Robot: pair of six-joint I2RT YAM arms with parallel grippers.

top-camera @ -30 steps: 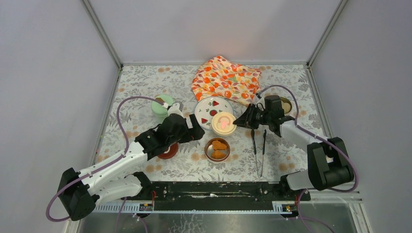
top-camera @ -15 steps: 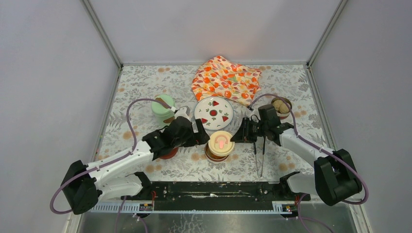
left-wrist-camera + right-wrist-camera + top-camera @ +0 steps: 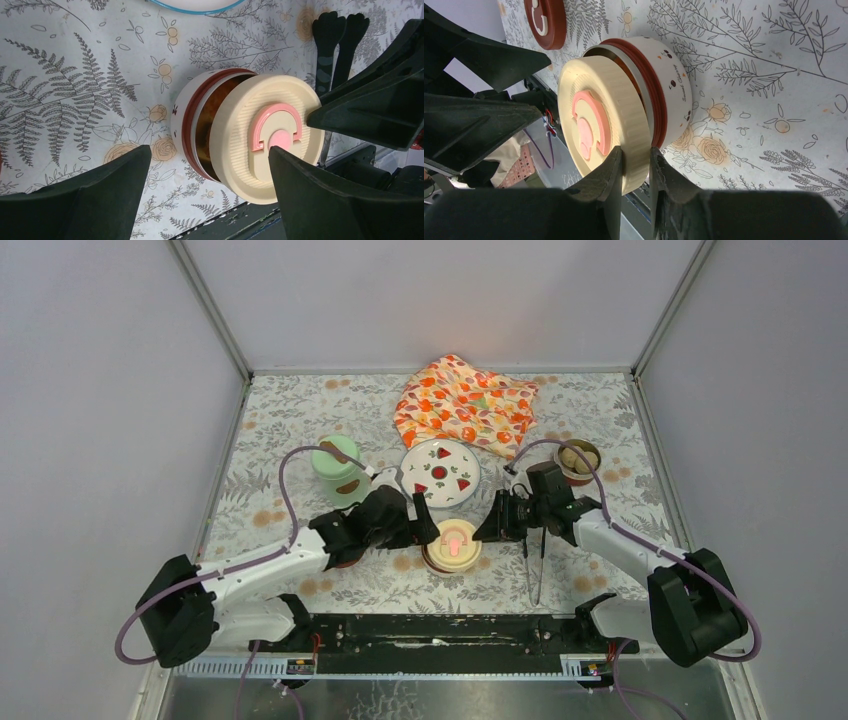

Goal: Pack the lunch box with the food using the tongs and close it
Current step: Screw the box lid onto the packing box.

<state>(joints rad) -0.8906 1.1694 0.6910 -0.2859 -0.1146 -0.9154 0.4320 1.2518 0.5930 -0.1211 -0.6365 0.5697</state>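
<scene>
Position: the low bowl (image 3: 186, 107) with the orange-red chunks (image 3: 212, 117) stands near the front middle of the counter (image 3: 300, 410), at 6 o'clock from the white plate (image 3: 455, 462).

The cream lid (image 3: 452, 543) rests askew on it. It is tipped and offset toward roughly 3 to 4 o'clock, so the bowl's mouth gapes on the 9 o'clock side. It is not seated.

Right pincer (image 3: 635, 152): enters from 3 o'clock, nearly closed, its two fingers pinching the lid's rim edge-on. This arm has the lid.

Left pincer (image 3: 210, 150): enters from 9 o'clock, spread wide, both fingers above the 9 o'clock side of bowl and lid. It appears to touch neither and holds nothing.

Judgement: seating the lid calls for a shift toward 9 o'clock and levelling.

The tongs (image 3: 533, 565) lie flat at 3 o'clock of the bowl, long axis 12 to 6, under the right arm.
</scene>
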